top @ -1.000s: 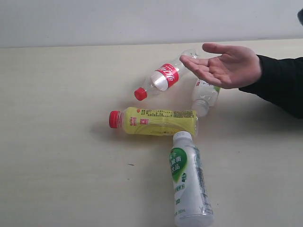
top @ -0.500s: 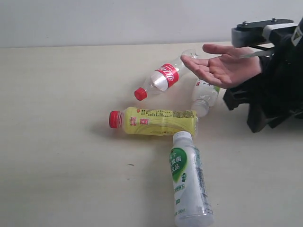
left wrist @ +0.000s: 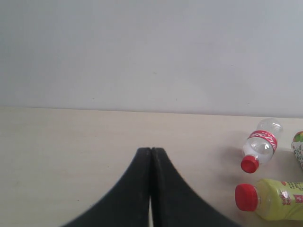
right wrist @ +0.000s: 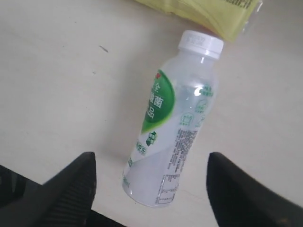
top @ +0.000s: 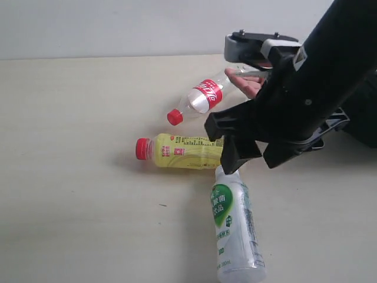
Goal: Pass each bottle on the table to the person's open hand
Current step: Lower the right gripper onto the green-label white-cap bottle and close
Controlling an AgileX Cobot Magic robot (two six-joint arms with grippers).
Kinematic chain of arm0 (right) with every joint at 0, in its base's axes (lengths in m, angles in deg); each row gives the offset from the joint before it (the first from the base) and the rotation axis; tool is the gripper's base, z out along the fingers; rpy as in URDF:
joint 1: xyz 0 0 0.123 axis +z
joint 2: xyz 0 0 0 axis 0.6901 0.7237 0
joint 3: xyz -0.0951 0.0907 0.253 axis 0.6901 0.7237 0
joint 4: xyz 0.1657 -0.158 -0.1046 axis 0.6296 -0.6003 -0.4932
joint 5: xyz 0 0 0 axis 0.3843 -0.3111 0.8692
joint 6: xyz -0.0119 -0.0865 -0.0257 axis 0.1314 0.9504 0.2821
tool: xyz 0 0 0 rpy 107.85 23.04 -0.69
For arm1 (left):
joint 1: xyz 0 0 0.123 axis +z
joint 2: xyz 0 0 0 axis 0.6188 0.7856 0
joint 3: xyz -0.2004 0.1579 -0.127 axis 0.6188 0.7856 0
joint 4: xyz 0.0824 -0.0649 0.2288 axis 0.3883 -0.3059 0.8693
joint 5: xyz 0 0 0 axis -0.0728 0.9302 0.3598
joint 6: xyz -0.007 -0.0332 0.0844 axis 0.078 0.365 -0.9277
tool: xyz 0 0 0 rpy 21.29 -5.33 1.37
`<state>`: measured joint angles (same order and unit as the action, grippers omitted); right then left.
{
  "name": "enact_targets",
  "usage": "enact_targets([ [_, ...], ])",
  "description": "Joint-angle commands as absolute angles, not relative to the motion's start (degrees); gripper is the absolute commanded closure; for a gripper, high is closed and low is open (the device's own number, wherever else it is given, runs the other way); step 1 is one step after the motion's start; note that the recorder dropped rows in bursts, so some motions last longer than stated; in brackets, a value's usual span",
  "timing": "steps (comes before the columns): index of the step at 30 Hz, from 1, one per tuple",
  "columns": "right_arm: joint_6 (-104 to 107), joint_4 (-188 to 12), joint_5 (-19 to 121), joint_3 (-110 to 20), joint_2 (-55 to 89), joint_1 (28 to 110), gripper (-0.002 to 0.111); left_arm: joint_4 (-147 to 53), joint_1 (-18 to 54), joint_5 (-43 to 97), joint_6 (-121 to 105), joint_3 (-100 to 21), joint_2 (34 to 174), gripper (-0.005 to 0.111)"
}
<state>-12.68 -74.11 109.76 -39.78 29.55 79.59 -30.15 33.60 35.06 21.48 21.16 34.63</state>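
- Swung in from the right edge since half a second earlier, the right arm now covers most of the person's open hand; the far whitish bottle is hidden too.
- The right gripper is held wide apart over the near whitish bottle, which lies on the table, cap beside the yellow bottle.
- The clear bottle is unmoved.
- The left gripper is pressed together, empty.

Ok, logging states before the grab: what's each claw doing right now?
Left claw: shut, empty.
Right claw: open, empty, above the whitish bottle.
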Motion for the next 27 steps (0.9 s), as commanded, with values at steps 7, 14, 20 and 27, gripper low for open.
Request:
enact_targets([
  [7, -12.83, -76.51, 107.89, -40.19, 41.51, 79.63, 0.037, -30.39, 33.65, 34.95, 21.59, 21.13, 34.25, 0.107],
  [14, -12.71, -76.05, 106.05, -40.19, 48.32, 79.63, 0.037, -30.39, 33.65, 34.95, 21.59, 21.13, 34.25, 0.107],
  [20, -12.19, -76.05, 105.54, -40.19, 52.25, 79.63, 0.038, -30.39, 33.65, 34.95, 21.59, 21.13, 34.25, 0.107],
  [27, -11.07, -76.05, 106.08, -40.19, 54.19, 79.63, 0.046, -30.39, 33.65, 34.95, 21.59, 21.13, 34.25, 0.107],
])
